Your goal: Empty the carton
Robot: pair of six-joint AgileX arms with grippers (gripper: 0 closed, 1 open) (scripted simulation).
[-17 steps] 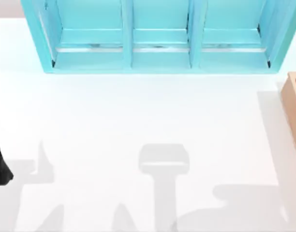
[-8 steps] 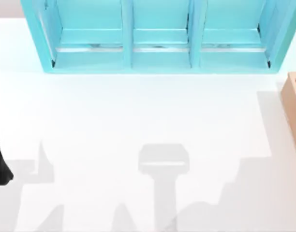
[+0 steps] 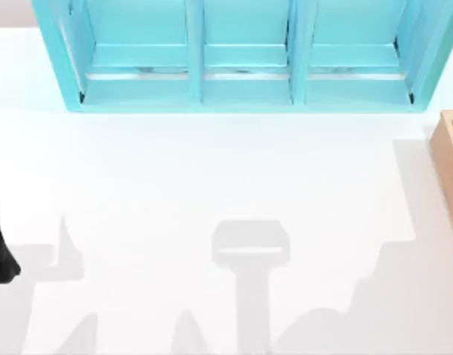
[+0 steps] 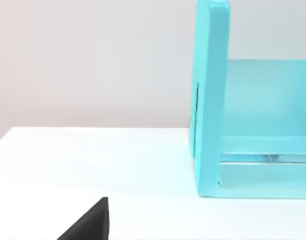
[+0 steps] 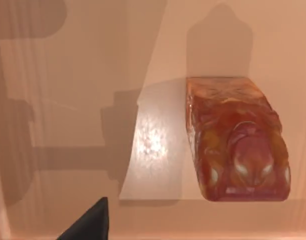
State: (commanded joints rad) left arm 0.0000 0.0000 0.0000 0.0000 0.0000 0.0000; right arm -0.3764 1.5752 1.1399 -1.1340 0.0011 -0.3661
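Top view: looking straight down on the white table (image 3: 212,170), taking in the turquoise shelf unit (image 3: 241,59) along the far edge and a sliver of the carton (image 3: 450,155) at the right edge.
Left wrist view: sitting low near the table surface, facing level toward the shelf unit's end wall (image 4: 210,100); sharing shelf and table with the top view.
Right wrist view: pointing down at close range into the carton's brown interior (image 5: 83,100).
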